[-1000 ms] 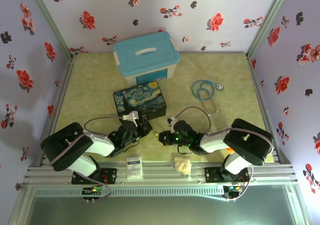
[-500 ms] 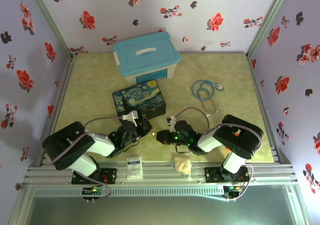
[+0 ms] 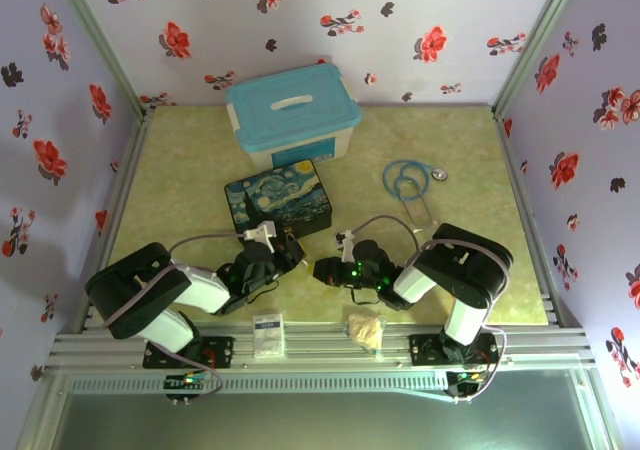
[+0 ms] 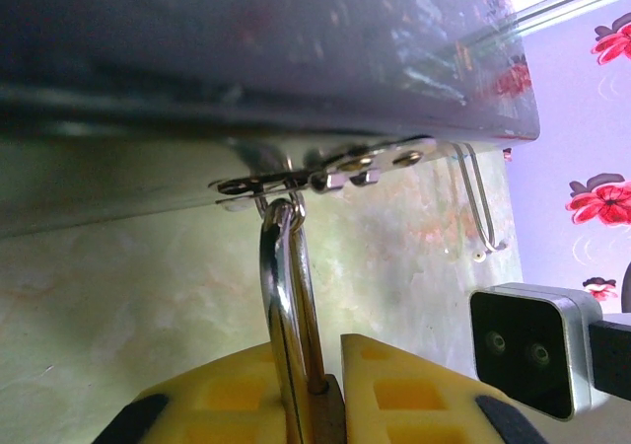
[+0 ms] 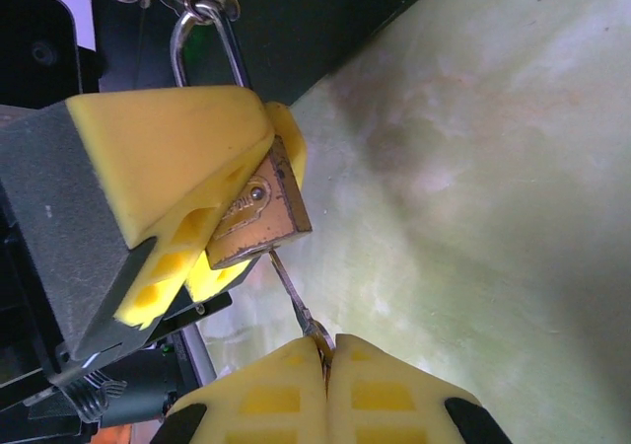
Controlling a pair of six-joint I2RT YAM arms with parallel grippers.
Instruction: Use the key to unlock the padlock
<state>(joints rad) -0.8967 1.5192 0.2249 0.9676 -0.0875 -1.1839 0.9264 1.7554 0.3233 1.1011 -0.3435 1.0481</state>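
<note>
**Padlock (image 5: 261,212) clamped in the left tool (image 5: 168,168), key (image 5: 294,296) meeting its base from the right tool (image 5: 325,365)**

From the top camera, the left arm lies low across the near left of the worktop (image 3: 470,170). Its tool reaches up to the front edge of the dark starry-night box (image 3: 280,200). A clear tub with a blue lid (image 3: 292,115) stands behind that box, near the back wall.

The left tool is clenched on the padlock, with yellow pads pressing both flat sides of the brass body. In the left wrist view the silvery shackle rises from between the pads and passes through the metal clasp (image 4: 325,173) on the box's front. Both legs of the shackle run down into the body.

The key's thin dark blade slants from the bottom face of the brass body down to the right tool. Its tip touches that face, though how far it sits inside cannot be told. The right tool is pinched tight on the key's head, pads pressed together with no gap.

From above, the two tools nearly meet just in front of the box, left of the worktop's middle. The right arm folds back toward its base at the near right.

A small white card (image 3: 268,335) and a crumpled pale scrap (image 3: 365,328) lie on the front rail between the arm bases. Farther right and back, a blue stethoscope (image 3: 410,182) lies coiled on the worktop, well apart from both tools.
</note>
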